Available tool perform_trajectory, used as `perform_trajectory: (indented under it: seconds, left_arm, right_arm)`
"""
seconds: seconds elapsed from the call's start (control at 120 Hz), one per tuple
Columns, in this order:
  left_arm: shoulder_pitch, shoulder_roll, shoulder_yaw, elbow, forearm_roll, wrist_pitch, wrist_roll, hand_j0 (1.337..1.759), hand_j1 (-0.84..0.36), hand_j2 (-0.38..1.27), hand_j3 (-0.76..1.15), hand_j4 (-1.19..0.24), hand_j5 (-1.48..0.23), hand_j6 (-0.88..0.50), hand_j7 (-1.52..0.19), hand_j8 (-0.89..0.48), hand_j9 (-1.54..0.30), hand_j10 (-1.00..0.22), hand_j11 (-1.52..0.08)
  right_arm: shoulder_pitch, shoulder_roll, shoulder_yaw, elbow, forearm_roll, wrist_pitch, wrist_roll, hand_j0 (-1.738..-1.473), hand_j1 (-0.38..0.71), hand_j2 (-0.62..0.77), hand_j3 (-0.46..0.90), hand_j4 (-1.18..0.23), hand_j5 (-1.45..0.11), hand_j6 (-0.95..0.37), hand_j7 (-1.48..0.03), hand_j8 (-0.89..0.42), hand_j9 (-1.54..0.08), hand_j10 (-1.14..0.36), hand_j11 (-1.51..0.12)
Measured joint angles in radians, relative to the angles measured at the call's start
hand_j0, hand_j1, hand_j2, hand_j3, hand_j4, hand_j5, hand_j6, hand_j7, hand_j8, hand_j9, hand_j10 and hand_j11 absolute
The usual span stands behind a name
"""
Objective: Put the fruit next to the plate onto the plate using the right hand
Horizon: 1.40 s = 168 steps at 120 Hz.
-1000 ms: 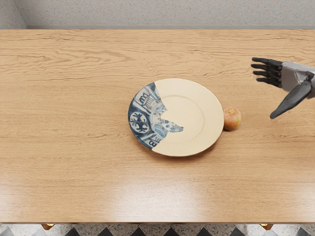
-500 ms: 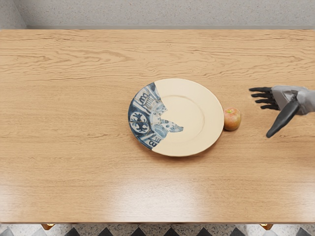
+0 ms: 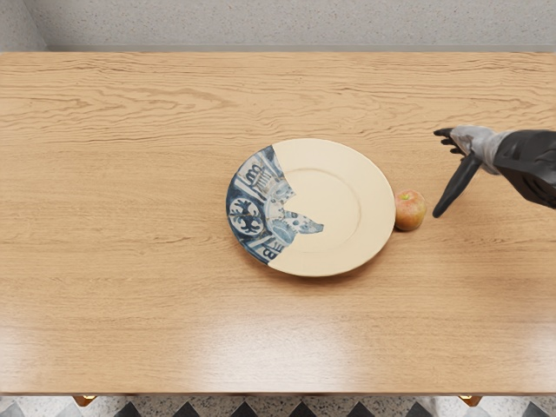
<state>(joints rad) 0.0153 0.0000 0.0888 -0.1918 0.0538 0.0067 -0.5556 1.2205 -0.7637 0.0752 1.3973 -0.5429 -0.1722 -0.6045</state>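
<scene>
The wooden table [image 3: 130,261] carries 1 plate [image 3: 347,204] near its middle, cream over most of its face with a blue-and-white patterned wedge on its left side. Just past the plate's right edge sits the fruit [image 3: 410,209], a small red-yellow apple, touching the rim or very nearly so and resting on the wood, not on the plate. Further right, the right hand [image 3: 467,146] comes in from the picture's right edge and hovers above and to the right of the apple, near it but apart from it. Its fingers [image 3: 445,133] are spread and hold nothing, and the long thumb [image 3: 453,187] slants down toward the fruit. Only 1 arm shows; the left is out of view. This looks like the approach step, with the grasp not yet made. The next move likely calls for lowering the hand over the apple and closing around it without nudging it or knocking the plate's rim, then a short lift and carry leftward onto the cream surface.
</scene>
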Motion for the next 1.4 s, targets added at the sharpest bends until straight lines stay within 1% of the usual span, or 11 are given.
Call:
perform_trajectory:
  seconds: [0.133, 0.25, 0.383, 0.55, 0.733, 0.933, 0.992, 1.167, 1.4]
  left_arm:
    - [0.000, 0.000, 0.000, 0.000, 0.000, 0.000, 0.000, 1.658, 0.34, 0.00, 0.00, -0.01, -0.01, -0.01, -0.01, -0.01, -0.01, -0.01, -0.01]
    - [0.000, 0.000, 0.000, 0.000, 0.000, 0.000, 0.000, 1.658, 0.34, 0.00, 0.00, -0.01, -0.01, -0.01, -0.01, -0.01, -0.01, -0.01, -0.01]
    - [0.000, 0.000, 0.000, 0.000, 0.000, 0.000, 0.000, 1.658, 0.34, 0.00, 0.00, -0.01, -0.01, -0.01, -0.01, -0.01, -0.01, -0.01, -0.01]
    - [0.000, 0.000, 0.000, 0.000, 0.000, 0.000, 0.000, 1.658, 0.34, 0.00, 0.00, -0.01, -0.01, -0.01, -0.01, -0.01, -0.01, -0.01, -0.01]
    - [0.000, 0.000, 0.000, 0.000, 0.000, 0.000, 0.000, 1.658, 0.34, 0.00, 0.00, -0.01, -0.01, -0.01, -0.01, -0.01, -0.01, -0.01, -0.01]
    - [0.000, 0.000, 0.000, 0.000, 0.000, 0.000, 0.000, 1.658, 0.34, 0.00, 0.00, -0.01, -0.01, -0.01, -0.01, -0.01, -0.01, -0.01, -0.01]
    - [0.000, 0.000, 0.000, 0.000, 0.000, 0.000, 0.000, 1.658, 0.34, 0.00, 0.00, -0.01, -0.01, -0.01, -0.01, -0.01, -0.01, -0.01, -0.01]
    - [0.000, 0.000, 0.000, 0.000, 0.000, 0.000, 0.000, 1.658, 0.34, 0.00, 0.00, -0.01, -0.01, -0.01, -0.01, -0.01, -0.01, -0.01, -0.01]
    - [0.000, 0.000, 0.000, 0.000, 0.000, 0.000, 0.000, 1.658, 0.34, 0.00, 0.00, -0.01, -0.01, -0.01, -0.01, -0.01, -0.01, -0.01, -0.01]
  right_arm:
    - [0.019, 0.062, -0.043, 0.010, -0.018, -0.042, -0.005, -1.658, -0.35, 0.00, 0.00, 0.00, 0.00, 0.00, 0.00, 0.00, 0.00, 0.00, 0.00]
    - [0.031, 0.108, -0.084, 0.013, -0.024, -0.129, -0.006, -1.658, -0.35, 0.00, 0.00, 0.00, 0.00, 0.00, 0.00, 0.00, 0.00, 0.00, 0.00]
    - [0.033, 0.128, -0.116, 0.014, -0.027, -0.183, -0.006, -1.658, -0.35, 0.00, 0.00, 0.00, 0.00, 0.00, 0.00, 0.00, 0.00, 0.00, 0.00]
    - [0.034, 0.152, -0.170, 0.008, -0.028, -0.209, -0.006, -1.658, -0.35, 0.00, 0.00, 0.00, 0.00, 0.00, 0.00, 0.00, 0.00, 0.00, 0.00]
    - [0.080, 0.212, -0.248, -0.007, -0.026, -0.257, -0.006, -1.658, -0.35, 0.00, 0.00, 0.00, 0.00, 0.00, 0.00, 0.00, 0.00, 0.00, 0.00]
    - [0.102, 0.230, -0.320, -0.016, -0.025, -0.267, -0.006, -1.658, -0.35, 0.00, 0.00, 0.00, 0.00, 0.00, 0.00, 0.00, 0.00, 0.00, 0.00]
    - [0.104, 0.235, -0.337, -0.021, -0.024, -0.267, -0.006, -1.658, -0.33, 0.00, 0.00, -0.02, -0.03, -0.02, -0.03, -0.02, -0.03, -0.02, -0.03]
    - [0.115, 0.301, -0.370, -0.074, -0.020, -0.266, -0.006, -1.658, -0.24, -0.02, 0.00, -0.09, -0.12, -0.09, -0.12, -0.09, -0.12, -0.09, -0.12]
    - [0.122, 0.316, -0.383, -0.087, -0.017, -0.255, -0.006, -1.658, -0.16, -0.03, 0.00, -0.16, -0.21, -0.16, -0.21, -0.16, -0.21, -0.16, -0.21]
